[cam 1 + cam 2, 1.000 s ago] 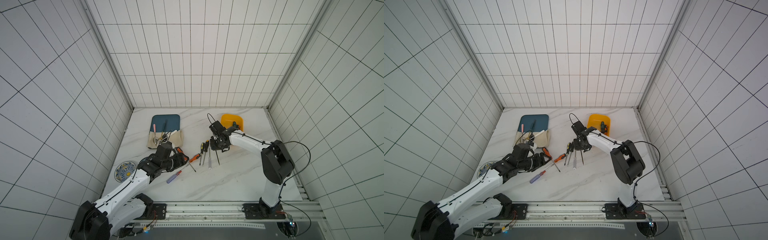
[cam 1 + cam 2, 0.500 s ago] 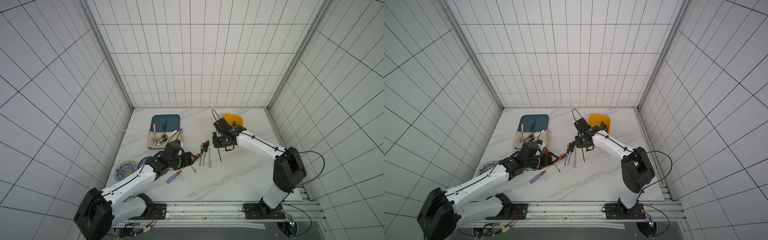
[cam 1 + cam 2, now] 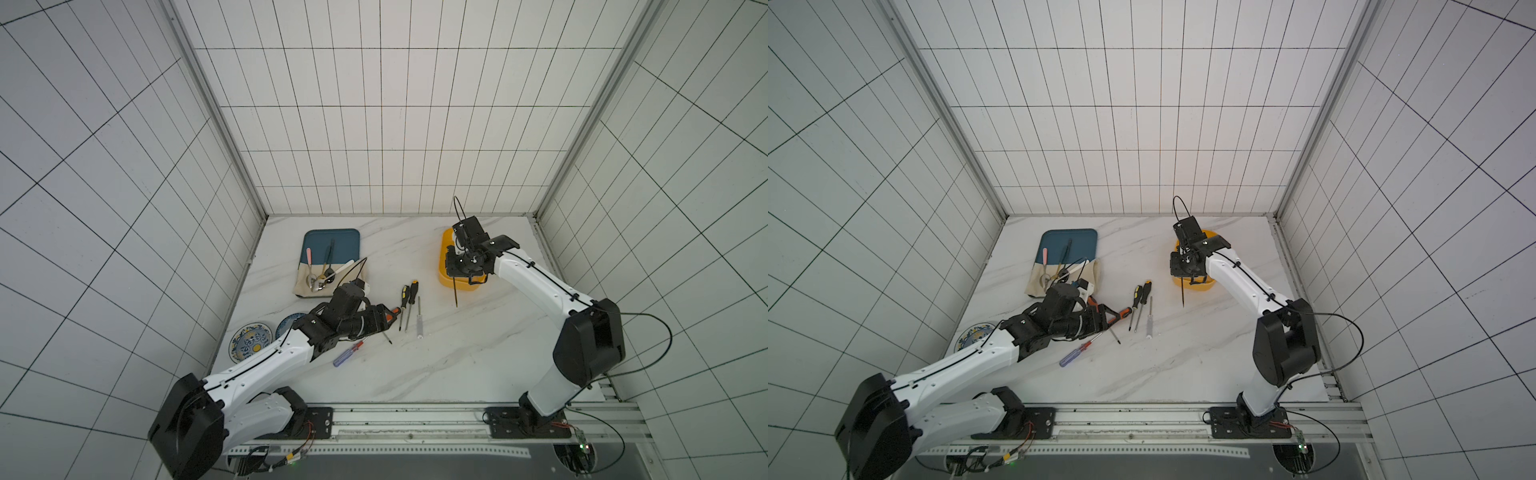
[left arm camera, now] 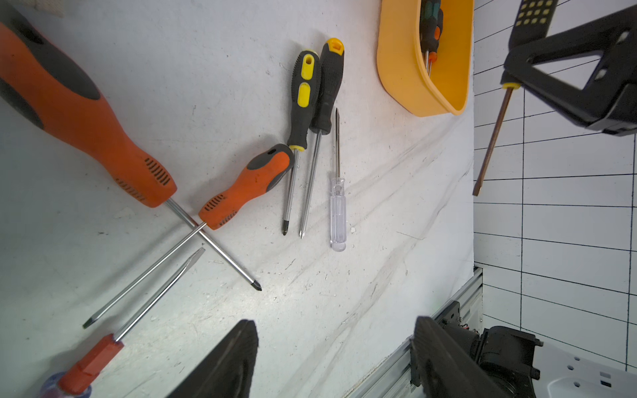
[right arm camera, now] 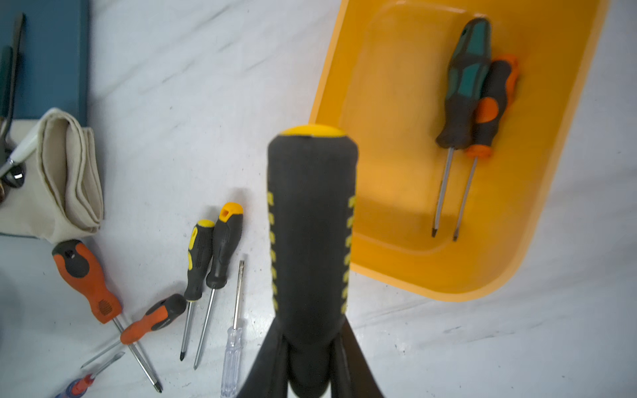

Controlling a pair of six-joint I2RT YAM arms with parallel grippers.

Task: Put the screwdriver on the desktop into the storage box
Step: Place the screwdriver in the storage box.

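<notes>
My right gripper [image 5: 312,348] is shut on a black screwdriver with yellow marks [image 5: 312,224]. It hangs at the near end of the yellow storage box [image 3: 445,280], shaft [image 3: 456,293] pointing down over the desktop [image 3: 457,357]. Two screwdrivers [image 5: 465,86] lie inside the box [image 5: 517,248]. My left gripper [image 4: 332,324] is open well above the desktop, nothing between its fingers, beside two crossed orange screwdrivers [image 4: 251,186]. Two black-yellow ones [image 4: 305,100], a clear-handled one [image 4: 337,213] and a red-blue one [image 3: 345,356] also lie loose.
A dark teal tray [image 3: 345,243] with spoons and a folded cloth [image 3: 305,286] sits at the back left. Two patterned plates [image 3: 249,343] lie by the left wall, partly under my left arm. A metal rail [image 3: 415,419] runs along the front edge.
My right gripper has carried the black-yellow screwdriver away from the loose ones, rightward and back to the box. My left gripper has slid right towards the orange screwdrivers, still open.
</notes>
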